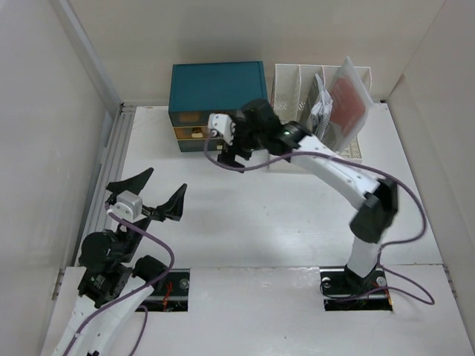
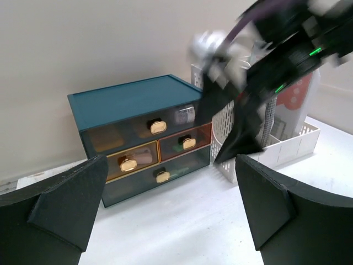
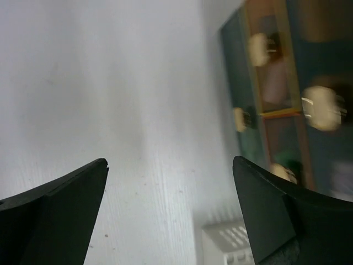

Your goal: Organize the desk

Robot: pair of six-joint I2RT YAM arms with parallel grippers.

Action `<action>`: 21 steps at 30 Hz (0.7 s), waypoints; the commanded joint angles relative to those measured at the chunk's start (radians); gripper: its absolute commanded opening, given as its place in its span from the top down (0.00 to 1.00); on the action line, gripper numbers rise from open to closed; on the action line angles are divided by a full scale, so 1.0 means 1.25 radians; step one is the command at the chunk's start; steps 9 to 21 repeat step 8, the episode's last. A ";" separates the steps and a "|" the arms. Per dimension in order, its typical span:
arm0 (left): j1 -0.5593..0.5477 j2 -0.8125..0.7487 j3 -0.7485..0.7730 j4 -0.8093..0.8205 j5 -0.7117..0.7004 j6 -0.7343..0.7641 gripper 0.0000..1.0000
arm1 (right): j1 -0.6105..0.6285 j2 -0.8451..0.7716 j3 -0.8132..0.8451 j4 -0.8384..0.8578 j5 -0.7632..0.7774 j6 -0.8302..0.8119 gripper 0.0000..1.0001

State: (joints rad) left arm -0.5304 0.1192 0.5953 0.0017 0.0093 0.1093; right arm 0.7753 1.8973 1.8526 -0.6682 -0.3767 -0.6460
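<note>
The white desk fills the middle of the top view. My right gripper hangs just in front of the teal drawer cabinet at the back. In the right wrist view it is open with only bare desk between its fingers, and the cabinet's drawers are blurred at the right. My left gripper stands open at the near left, well short of the cabinet. In the left wrist view it holds nothing and faces the cabinet.
A white slotted file rack stands right of the cabinet, holding packets, one with a red patch. The cabinet's see-through drawers have gold knobs and small items inside. Walls close in the desk on the left, back and right.
</note>
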 commanded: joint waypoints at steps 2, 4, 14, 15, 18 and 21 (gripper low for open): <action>-0.004 0.020 -0.005 0.029 -0.012 -0.014 0.00 | -0.003 -0.253 -0.116 0.204 0.206 0.167 0.00; -0.004 0.020 -0.005 0.029 -0.012 -0.021 0.00 | -0.003 -0.333 -0.198 0.309 0.311 0.217 0.00; -0.004 0.037 -0.012 0.037 -0.012 -0.030 0.00 | -0.045 -0.551 -0.322 0.403 0.482 0.290 0.00; -0.004 0.037 -0.012 0.037 -0.012 -0.030 0.00 | -0.045 -0.551 -0.322 0.403 0.482 0.290 0.00; -0.004 0.037 -0.012 0.037 -0.012 -0.030 0.00 | -0.045 -0.551 -0.322 0.403 0.482 0.290 0.00; -0.004 0.037 -0.012 0.037 -0.012 -0.030 0.00 | -0.045 -0.551 -0.322 0.403 0.482 0.290 0.00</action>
